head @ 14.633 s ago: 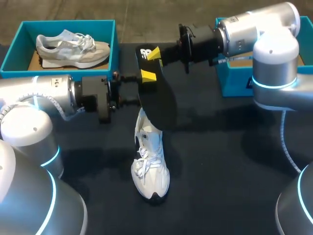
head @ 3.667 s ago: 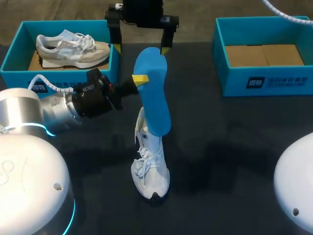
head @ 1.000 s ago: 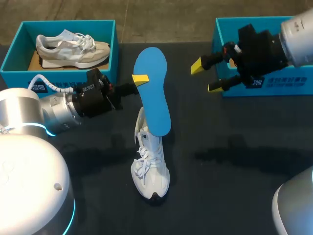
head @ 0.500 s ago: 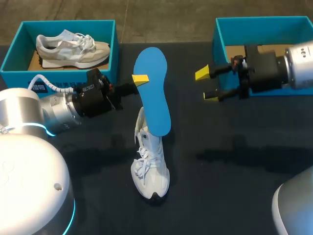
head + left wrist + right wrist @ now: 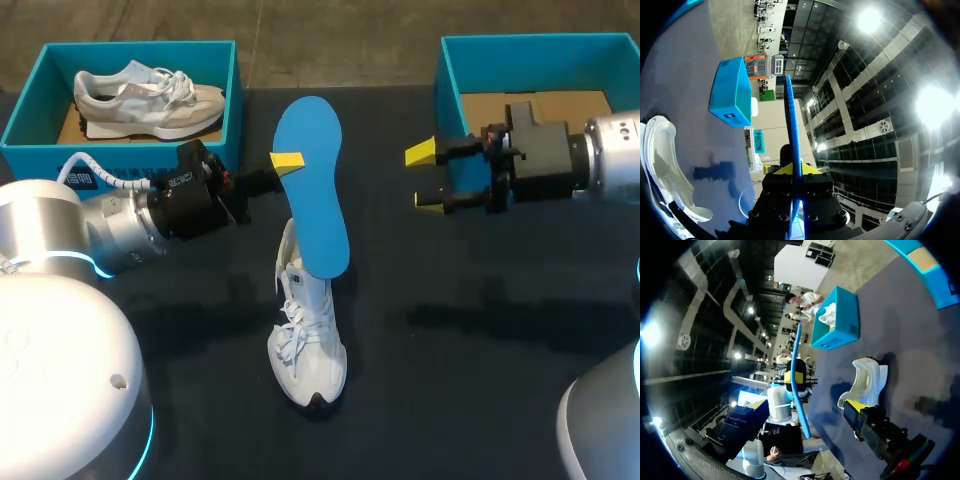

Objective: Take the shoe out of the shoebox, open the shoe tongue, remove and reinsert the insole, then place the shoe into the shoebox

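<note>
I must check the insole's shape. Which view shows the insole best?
The head view: the insole shows its whole blue face there. The left wrist view sees only its edge; the right wrist view shows it as a thin curved strip.

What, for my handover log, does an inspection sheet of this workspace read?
Surface: dark table, white shoe standing on it.
Job's things: blue insole held roughly level above the shoe's heel; left shoebox holds a second shoe; right shoebox open.
Clutter: nothing seen.
End effectors: left end effector shut on insole; right end effector open, near the right shoebox.
Cables: white coiled cable on left arm.
Surroundings: nothing seen reaching over the table.
</note>
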`<state>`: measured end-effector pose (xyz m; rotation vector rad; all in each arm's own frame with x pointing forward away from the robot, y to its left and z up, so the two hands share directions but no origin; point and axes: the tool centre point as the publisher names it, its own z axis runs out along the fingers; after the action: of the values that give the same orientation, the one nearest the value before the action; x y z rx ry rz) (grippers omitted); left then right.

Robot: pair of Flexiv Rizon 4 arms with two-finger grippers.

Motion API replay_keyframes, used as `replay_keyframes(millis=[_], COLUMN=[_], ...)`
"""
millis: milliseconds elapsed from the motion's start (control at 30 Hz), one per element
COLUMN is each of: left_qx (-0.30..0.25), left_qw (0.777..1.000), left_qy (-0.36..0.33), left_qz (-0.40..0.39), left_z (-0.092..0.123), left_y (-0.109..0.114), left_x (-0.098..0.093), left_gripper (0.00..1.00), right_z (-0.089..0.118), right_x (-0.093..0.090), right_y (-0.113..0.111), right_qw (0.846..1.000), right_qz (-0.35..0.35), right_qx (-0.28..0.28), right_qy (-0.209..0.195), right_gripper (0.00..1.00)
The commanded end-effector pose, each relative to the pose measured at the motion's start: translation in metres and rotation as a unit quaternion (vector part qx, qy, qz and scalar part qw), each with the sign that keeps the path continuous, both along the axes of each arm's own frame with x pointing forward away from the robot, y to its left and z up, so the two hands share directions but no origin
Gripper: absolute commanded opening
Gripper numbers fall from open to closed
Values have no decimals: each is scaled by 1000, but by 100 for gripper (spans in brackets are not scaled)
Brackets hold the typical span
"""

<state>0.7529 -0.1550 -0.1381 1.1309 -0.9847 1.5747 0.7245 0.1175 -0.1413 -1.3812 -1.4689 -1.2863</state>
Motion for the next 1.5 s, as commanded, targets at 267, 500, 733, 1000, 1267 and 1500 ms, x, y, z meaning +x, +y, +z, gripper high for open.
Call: replay_keyframes(millis=[267,500,733,1000,1267,1500], left_qx=[10,-20,-61,-50,-50,-59], left_qw=[957,856,802,792,792,750], left_qy=[-289,-516,-591,-605,-605,-654], left_qz=[24,41,57,65,65,84], left_z=[-7,-11,-4,4,4,6], left_y=[11,14,12,14,14,15], left_x=[6,12,13,11,11,14], left_gripper=[0,0,0,0,0,0], right_z=[0,0,0,0,0,0], right_x=[1,1,1,1,1,1], right_y=[1,1,1,1,1,1], right_qw=[1000,1000,1000,1000,1000,1000], right_qz=[0,0,0,0,0,0], right_qx=[-1,-1,-1,-1,-1,-1], right_qy=[0,0,0,0,0,0], right_gripper=[100,100,100,100,100,100])
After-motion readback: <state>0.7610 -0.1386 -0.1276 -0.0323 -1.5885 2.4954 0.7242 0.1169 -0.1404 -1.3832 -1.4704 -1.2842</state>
